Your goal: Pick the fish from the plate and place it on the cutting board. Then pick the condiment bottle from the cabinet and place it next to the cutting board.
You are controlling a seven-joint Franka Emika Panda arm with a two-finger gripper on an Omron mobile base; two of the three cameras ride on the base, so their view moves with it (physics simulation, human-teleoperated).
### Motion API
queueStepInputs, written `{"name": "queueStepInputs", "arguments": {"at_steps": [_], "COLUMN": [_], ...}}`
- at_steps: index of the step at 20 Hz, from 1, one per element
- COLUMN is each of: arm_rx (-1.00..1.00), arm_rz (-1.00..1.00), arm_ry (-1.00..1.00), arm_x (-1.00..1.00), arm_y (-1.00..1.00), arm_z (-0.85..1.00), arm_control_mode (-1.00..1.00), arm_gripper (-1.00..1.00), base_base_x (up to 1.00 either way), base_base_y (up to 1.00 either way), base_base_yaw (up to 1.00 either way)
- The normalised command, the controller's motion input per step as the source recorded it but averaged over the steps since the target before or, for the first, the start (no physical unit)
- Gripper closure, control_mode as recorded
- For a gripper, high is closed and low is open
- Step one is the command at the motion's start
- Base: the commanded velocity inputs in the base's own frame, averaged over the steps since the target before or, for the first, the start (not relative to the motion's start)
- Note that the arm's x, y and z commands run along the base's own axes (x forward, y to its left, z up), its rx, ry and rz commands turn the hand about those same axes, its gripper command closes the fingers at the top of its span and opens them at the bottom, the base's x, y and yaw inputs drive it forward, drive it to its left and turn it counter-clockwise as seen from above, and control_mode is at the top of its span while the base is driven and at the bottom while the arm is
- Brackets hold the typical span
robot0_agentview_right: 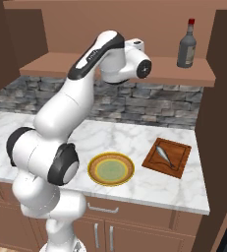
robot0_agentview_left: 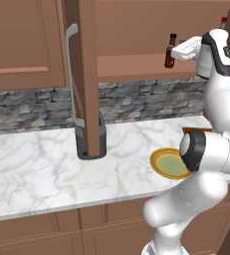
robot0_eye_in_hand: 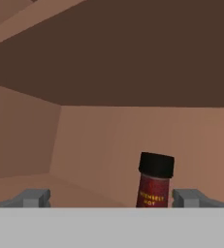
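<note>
Two grey finger tips (robot0_eye_in_hand: 36,197) stand wide apart at the bottom of the hand view, so the pincer (robot0_eye_in_hand: 114,198) is fully open and holds nothing. Between the tips, nearer the right one and not touching either, stands the condiment bottle (robot0_eye_in_hand: 154,181): dark red, black cap, upright, label facing the camera. It rests on the shelf inside the cabinet (robot0_eye_in_hand: 94,140), with the back wall behind it and a side wall to the left.

From the left base view, the bottle (robot0_agentview_left: 170,51) stands on the shelf just beside the white hand, which is raised to shelf height and pointed at it. The open cabinet door (robot0_agentview_left: 86,74) with its long grey handle (robot0_agentview_left: 72,74) hangs to the left.

From the right base view, a taller grey bottle with a red cap (robot0_agentview_right: 187,45) stands further right on the same shelf, well apart from the hand.

Below, on the marble counter (robot0_agentview_right: 134,135), the plate (robot0_agentview_right: 111,169) lies bare, yellow-orange rim and green centre. Just to its right the cutting board (robot0_agentview_right: 168,157) carries the fish (robot0_agentview_right: 162,154), which lies flat on the board's surface, inside the border. Plate and board sit near each other without touching. A stone backsplash (robot0_agentview_right: 134,103) runs behind the counter.
</note>
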Motion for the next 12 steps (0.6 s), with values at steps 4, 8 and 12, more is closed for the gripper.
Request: {"name": "queueStepInputs", "arguments": {"at_steps": [4,8,12], "arm_rx": [0.01,0.01,0.01], "arm_rz": [0.0,0.0,0.0], "arm_ry": [0.0,0.0,0.0], "arm_x": [0.1,0.1,0.17], "arm_y": [0.0,0.0,0.0], "arm_z": [0.0,0.0,0.0], "arm_control_mode": [-1.0,-1.0,-1.0], "arm_gripper": [-1.0,-1.0,-1.0], "base_base_x": [0.0,0.0,0.0], "base_base_y": [0.0,0.0,0.0], "base_base_yaw": [0.0,0.0,0.0]}}
